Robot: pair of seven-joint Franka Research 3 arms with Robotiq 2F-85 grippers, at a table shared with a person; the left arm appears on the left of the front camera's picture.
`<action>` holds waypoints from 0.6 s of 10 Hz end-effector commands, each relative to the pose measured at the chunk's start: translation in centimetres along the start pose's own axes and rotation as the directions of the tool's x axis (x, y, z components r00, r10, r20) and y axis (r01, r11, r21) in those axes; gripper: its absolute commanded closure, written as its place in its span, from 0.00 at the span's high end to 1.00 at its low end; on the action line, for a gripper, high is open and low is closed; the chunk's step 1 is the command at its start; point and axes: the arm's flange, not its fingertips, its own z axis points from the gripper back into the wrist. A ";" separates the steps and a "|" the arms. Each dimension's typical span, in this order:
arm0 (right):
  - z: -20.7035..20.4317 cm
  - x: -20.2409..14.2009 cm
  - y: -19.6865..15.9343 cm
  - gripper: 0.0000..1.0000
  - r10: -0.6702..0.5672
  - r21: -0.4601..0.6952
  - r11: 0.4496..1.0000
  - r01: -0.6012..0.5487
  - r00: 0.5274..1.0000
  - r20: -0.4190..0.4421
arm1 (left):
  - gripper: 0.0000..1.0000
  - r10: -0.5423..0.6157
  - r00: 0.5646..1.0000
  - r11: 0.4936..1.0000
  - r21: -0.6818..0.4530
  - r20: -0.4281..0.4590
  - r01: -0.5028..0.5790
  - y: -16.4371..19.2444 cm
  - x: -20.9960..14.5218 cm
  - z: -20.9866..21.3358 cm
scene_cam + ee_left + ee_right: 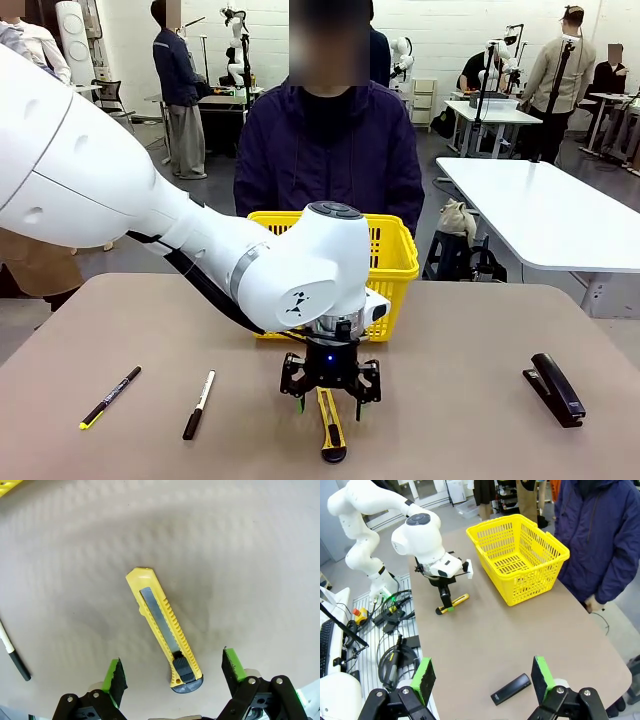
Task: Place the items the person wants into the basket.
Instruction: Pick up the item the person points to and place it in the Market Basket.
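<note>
Plainly, left hand (pixel 331 400) hovers spread wide over utility knife (pixel 331 424) on tan table (pixel 470 340).

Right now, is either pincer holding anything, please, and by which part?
Nothing is held: the left pincer stands open astride the yellow plastic utility knife; the right pincer hangs open.

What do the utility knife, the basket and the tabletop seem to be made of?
The utility knife looks like matte yellow moulded plastic with a ribbed edge, a dull grey metal strip down its middle and a black end, probably plastic. The basket seems glossy yellow moulded plastic, judging by its slotted lattice walls. The tabletop is matte beige, possibly laminate.
</note>
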 end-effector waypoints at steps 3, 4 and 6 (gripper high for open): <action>0.2 -0.1 -0.1 1.00 0.012 0.011 1.000 -0.012 1.000 0.008 | 1.00 0.051 0.998 0.999 0.003 0.031 -0.051 -0.4 0.6 -1.6; 0.2 -0.1 -0.1 1.00 0.012 0.011 1.000 -0.012 1.000 0.008 | 1.00 0.059 0.998 0.998 0.000 0.029 -0.059 -0.4 0.6 -1.8; 0.2 -0.1 -0.1 1.00 0.012 0.011 1.000 -0.012 1.000 0.008 | 1.00 0.053 0.998 0.999 0.000 0.022 -0.053 -0.4 1.1 -1.7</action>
